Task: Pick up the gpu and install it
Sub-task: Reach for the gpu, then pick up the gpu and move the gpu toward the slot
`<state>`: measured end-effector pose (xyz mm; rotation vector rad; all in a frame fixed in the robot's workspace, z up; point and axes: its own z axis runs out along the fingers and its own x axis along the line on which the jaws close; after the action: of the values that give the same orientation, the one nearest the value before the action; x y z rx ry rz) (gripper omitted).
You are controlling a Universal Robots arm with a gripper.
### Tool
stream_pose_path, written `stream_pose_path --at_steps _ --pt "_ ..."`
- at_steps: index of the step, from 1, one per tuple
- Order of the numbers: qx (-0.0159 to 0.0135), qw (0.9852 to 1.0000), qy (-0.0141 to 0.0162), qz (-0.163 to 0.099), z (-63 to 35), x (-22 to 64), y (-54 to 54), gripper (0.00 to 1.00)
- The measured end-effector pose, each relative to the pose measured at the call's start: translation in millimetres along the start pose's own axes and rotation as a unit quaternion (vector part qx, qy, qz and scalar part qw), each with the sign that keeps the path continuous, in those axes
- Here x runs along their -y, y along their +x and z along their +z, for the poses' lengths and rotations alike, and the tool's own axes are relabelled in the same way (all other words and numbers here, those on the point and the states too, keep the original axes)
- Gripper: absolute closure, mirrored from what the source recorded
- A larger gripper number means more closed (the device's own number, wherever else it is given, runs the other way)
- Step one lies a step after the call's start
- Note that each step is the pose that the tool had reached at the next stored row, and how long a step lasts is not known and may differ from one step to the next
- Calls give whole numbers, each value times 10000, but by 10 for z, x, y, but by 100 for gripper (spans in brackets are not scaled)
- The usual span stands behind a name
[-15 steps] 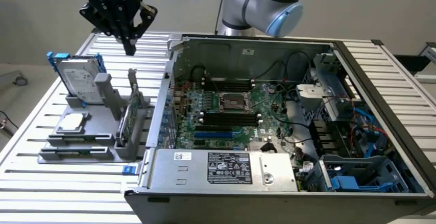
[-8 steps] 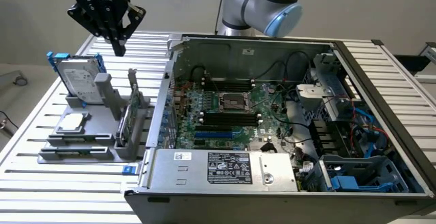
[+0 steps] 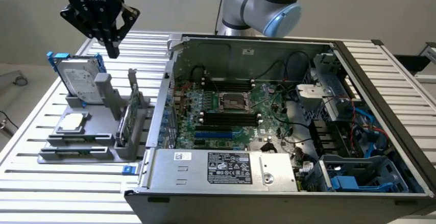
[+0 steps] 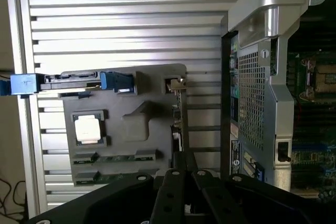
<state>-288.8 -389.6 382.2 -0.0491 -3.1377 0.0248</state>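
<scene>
The gpu (image 3: 130,113) stands on edge in a slot of the grey holder (image 3: 81,150), beside the open computer case (image 3: 158,116). It shows as a thin dark board with a silver bracket at its far end. In the wrist view the gpu (image 4: 177,111) is a narrow strip along the edge of the holder (image 4: 136,124). My gripper (image 3: 112,53) hangs high above the card's side of the holder, fingers pointing down and pressed together with nothing between them. In the wrist view the gripper (image 4: 184,166) has its tips nearly in line with the card's near end.
A silver hard drive in a blue frame (image 3: 78,78) stands at the holder's far side, and a square processor chip (image 3: 73,123) lies flat in it. The case holds a green motherboard (image 3: 232,112), a power supply (image 3: 225,168) and blue drive cages (image 3: 361,175). A slatted metal table (image 3: 61,193) lies beneath.
</scene>
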Motion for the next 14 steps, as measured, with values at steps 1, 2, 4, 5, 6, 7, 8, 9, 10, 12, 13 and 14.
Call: stream_pose_path --at_steps 1,2,4,5,6,7,8,9,10,12,13,14 --pt "0 10000 0 0 0 0 0 89" --pt "0 10000 0 0 0 -1 0 89" --pt "0 10000 0 0 0 -2 0 89" --pt "0 10000 0 0 0 -2 0 89" --pt "0 10000 0 0 0 -3 0 89" --pt "0 10000 0 0 0 -3 0 89" --pt "0 10000 0 0 0 -3 0 89" --pt "0 10000 0 0 0 -3 0 89" --pt "0 10000 0 0 0 -4 0 89" --pt "0 10000 0 0 0 -4 0 89" --pt "0 10000 0 0 0 -5 0 88" --pt "0 10000 0 0 0 -5 0 88"
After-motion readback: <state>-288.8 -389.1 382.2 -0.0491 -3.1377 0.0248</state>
